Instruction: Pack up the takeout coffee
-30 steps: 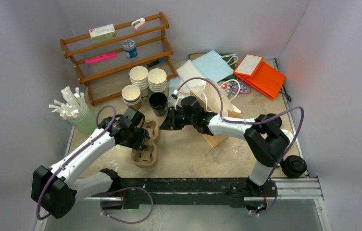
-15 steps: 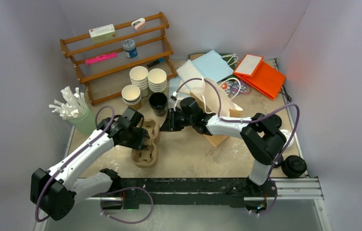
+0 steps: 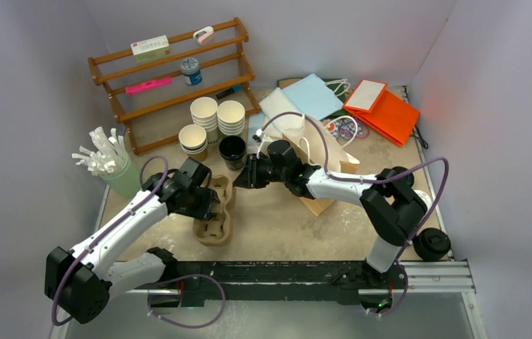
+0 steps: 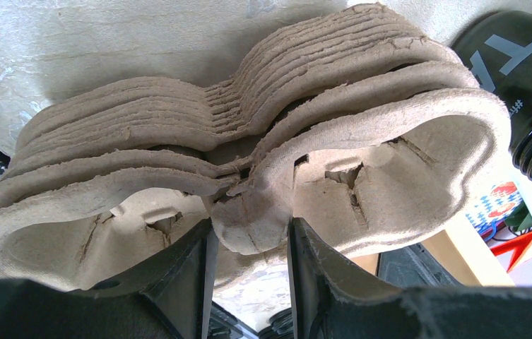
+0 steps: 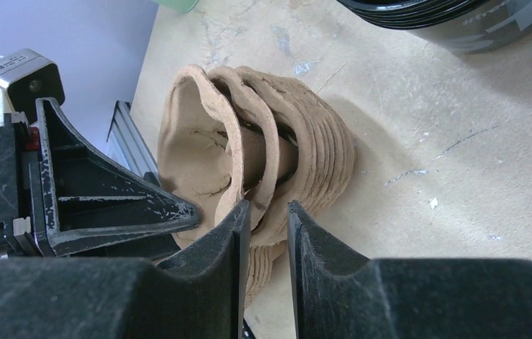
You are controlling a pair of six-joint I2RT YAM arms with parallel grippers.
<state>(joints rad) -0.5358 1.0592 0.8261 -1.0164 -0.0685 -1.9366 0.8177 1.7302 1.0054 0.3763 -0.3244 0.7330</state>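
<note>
Left pincer (image 4: 249, 233) pinches the top tray (image 4: 390, 176) at its waist, on the tray stack (image 3: 213, 227). Right pincer (image 5: 268, 208) is part open and empty just beside the stack, near the black cup (image 3: 232, 150).

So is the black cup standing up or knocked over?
Standing up. Seen from above, the black cup shows its round open mouth pointing up, with its bottom on the table.
</note>
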